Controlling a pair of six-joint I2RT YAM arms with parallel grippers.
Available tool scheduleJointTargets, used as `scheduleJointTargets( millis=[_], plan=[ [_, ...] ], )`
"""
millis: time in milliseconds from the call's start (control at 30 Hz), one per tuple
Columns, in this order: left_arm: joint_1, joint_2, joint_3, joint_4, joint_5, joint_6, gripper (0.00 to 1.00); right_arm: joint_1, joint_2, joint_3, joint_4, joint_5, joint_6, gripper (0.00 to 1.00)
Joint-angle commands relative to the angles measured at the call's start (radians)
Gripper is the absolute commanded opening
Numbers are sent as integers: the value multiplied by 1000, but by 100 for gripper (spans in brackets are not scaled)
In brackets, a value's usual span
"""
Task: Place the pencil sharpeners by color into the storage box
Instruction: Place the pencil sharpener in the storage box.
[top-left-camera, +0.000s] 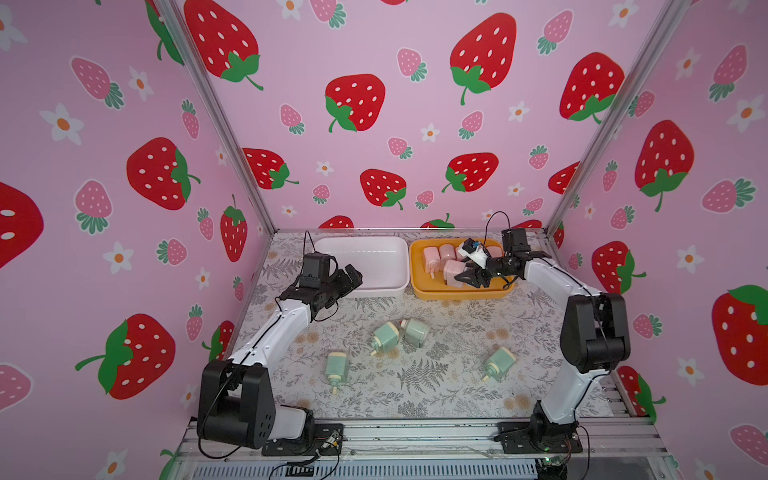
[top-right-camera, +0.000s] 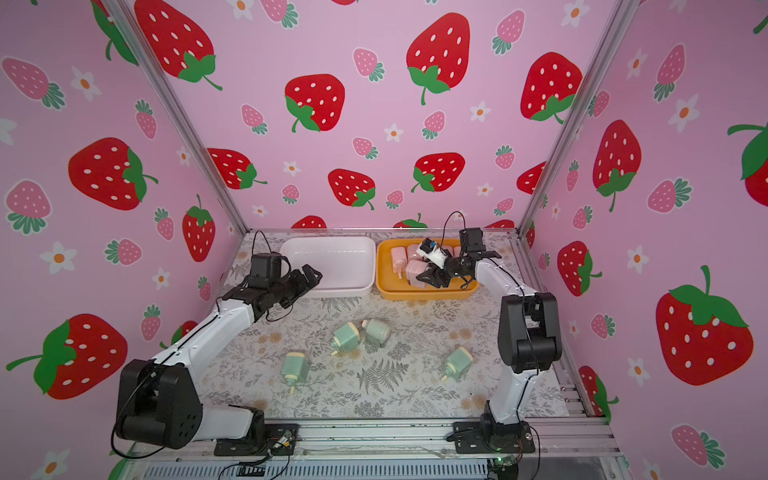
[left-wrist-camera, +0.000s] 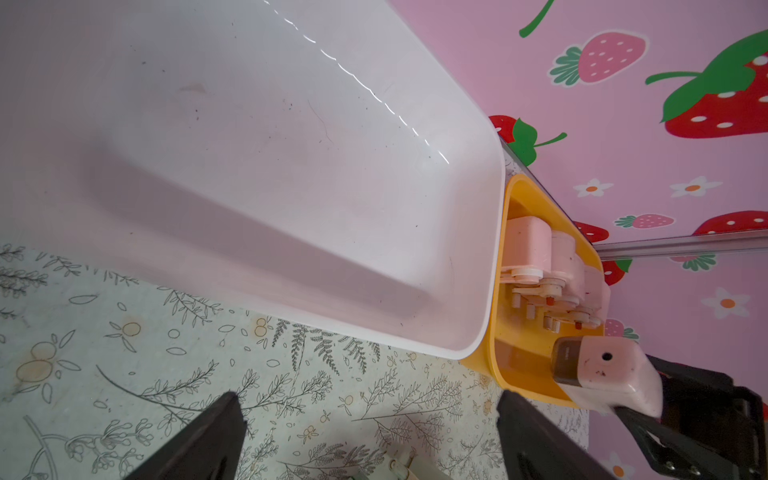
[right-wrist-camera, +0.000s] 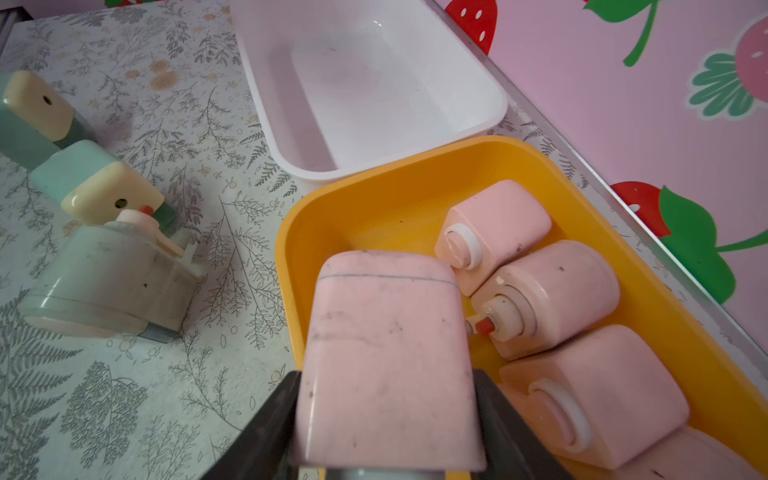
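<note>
4 green sharpeners (top-left-camera: 386, 338), 6 pink sharpeners (top-left-camera: 430, 258), 2 bins (top-left-camera: 374, 291).

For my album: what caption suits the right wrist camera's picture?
A pink sharpener, gripped in the right jaws, at the yellow box with its pink mates; green sharpeners lie on the table.

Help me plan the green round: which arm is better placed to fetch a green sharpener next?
Probably left. The left gripper is open and empty by the white box; the right gripper is shut on a pink sharpener over the orange box.

Top views overlook everything; close wrist views share the yellow box (right-wrist-camera: 386, 199).
</note>
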Motion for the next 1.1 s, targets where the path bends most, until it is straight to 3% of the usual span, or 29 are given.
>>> scheduleJointTargets(
  millis=[0, 467, 533, 800, 1067],
  plan=[
    [-7, 53, 89, 26, -10, 25, 100, 6, 18, 2, -37, -49, -109, 0],
    [-62, 172, 107, 153, -55, 24, 100, 1, 178, 93, -91, -64, -218, 0],
    [-64, 188, 110, 160, -43, 24, 100, 1, 196, 94, -84, -56, -235, 5],
    [-87, 238, 174, 110, -24, 55, 100, 2, 269, 139, -125, -10, -292, 40],
    [-101, 269, 211, 89, -13, 47, 100, 3, 292, 214, -238, 6, -363, 50]
  ],
)
